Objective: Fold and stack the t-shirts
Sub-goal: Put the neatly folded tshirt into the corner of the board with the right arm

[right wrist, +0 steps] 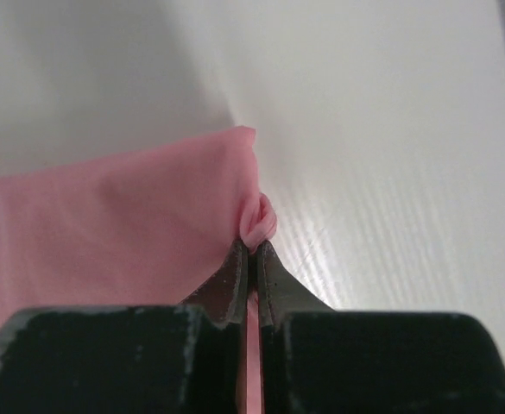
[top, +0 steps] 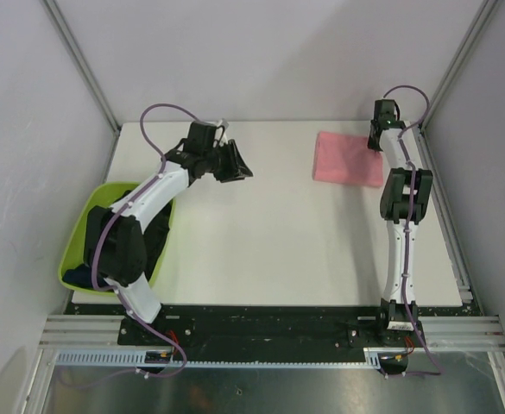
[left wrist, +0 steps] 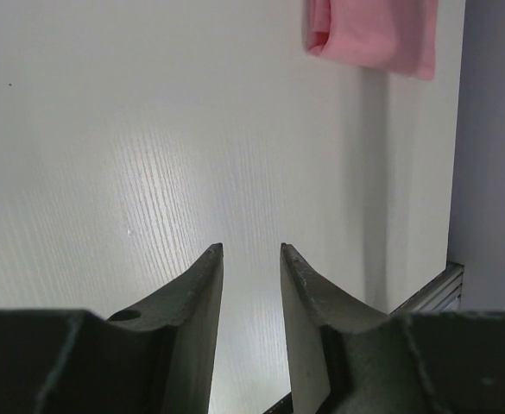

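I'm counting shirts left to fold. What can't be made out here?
- How many dark t-shirts: top view, the left arm covers most of the green tub.
- The pink t-shirt, its layers and label: too small in the top view; cut by the frame edge in both wrist views, the right gripper shut on its edge.

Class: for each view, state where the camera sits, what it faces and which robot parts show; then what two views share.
Top external: above and behind, looking down on the table; left arm and right arm show.
Left wrist: on the left arm, facing bare tabletop; its jaws apart.
Right wrist: low over the pink t-shirt; its jaws pinch its edge.
Shared: the pink t-shirt shows in all three.
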Tool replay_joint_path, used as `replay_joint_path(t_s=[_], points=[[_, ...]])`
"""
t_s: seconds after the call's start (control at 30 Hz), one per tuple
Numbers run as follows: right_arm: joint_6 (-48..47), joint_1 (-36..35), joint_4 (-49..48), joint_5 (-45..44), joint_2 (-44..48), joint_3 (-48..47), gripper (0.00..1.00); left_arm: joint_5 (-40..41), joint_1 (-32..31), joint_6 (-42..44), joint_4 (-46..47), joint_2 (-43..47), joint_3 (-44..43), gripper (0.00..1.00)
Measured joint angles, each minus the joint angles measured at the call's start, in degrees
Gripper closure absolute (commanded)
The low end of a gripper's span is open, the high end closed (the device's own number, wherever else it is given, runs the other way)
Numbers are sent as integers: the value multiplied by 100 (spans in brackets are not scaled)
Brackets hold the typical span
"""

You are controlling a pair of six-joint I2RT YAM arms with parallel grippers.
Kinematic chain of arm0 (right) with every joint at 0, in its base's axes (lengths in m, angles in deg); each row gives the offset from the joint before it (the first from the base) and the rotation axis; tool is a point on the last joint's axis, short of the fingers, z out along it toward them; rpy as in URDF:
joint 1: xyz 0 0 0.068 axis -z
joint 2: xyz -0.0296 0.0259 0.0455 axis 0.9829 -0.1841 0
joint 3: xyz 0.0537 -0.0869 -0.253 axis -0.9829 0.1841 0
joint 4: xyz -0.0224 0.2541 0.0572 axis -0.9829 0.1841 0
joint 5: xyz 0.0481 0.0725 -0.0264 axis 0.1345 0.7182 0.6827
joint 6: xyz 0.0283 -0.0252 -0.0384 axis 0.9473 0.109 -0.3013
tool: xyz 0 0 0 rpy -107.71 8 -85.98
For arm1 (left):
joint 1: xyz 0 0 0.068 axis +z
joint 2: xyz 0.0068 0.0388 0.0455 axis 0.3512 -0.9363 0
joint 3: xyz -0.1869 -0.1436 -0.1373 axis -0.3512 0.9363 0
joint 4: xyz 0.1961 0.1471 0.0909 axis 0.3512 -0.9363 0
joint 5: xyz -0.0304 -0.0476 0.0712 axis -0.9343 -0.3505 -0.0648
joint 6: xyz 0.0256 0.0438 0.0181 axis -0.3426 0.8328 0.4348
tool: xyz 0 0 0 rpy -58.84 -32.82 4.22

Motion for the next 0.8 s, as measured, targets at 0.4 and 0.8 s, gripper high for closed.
replay_joint_path(t_s=[0.4, 0.8], points=[[-634, 192, -1309, -538, -203, 0, 100, 0, 0, 63, -9, -341, -98, 63], [-1174, 280, -2798, -1294, -573, 0, 100, -7, 0, 66, -15, -660, -313, 64]])
